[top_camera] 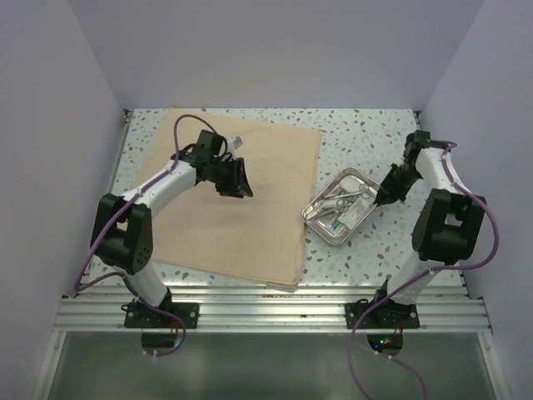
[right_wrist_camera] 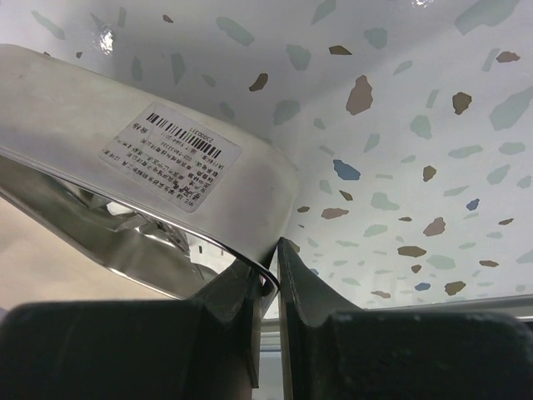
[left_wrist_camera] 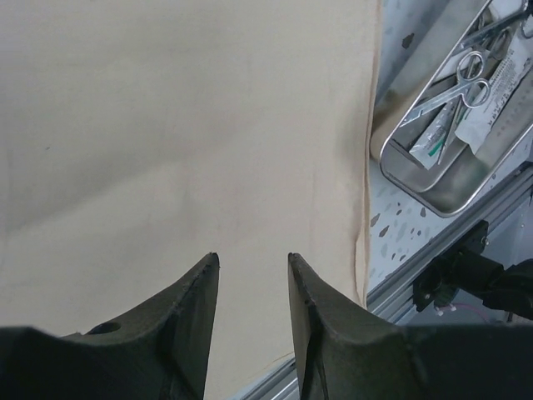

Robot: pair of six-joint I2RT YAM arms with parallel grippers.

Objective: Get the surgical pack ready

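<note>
Your white speckled table (top_camera: 366, 142) carries a large tan cloth sheet (top_camera: 250, 208), spread flat across its left half. Just beside the sheet's right edge sits a small shiny rectangular steel tray (top_camera: 321, 231). Your right end effector (right_wrist_camera: 271, 254) is clamped on the rim at the tray's right corner. Your left end effector (top_camera: 240, 185) hangs over the sheet's middle, its jaws apart with nothing between them. Inside the tray lie steel scissors (left_wrist_camera: 466, 79) and white sealed packets (left_wrist_camera: 500, 100).

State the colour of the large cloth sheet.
Plain tan; the cloth sheet shows best in the top external view.
</note>
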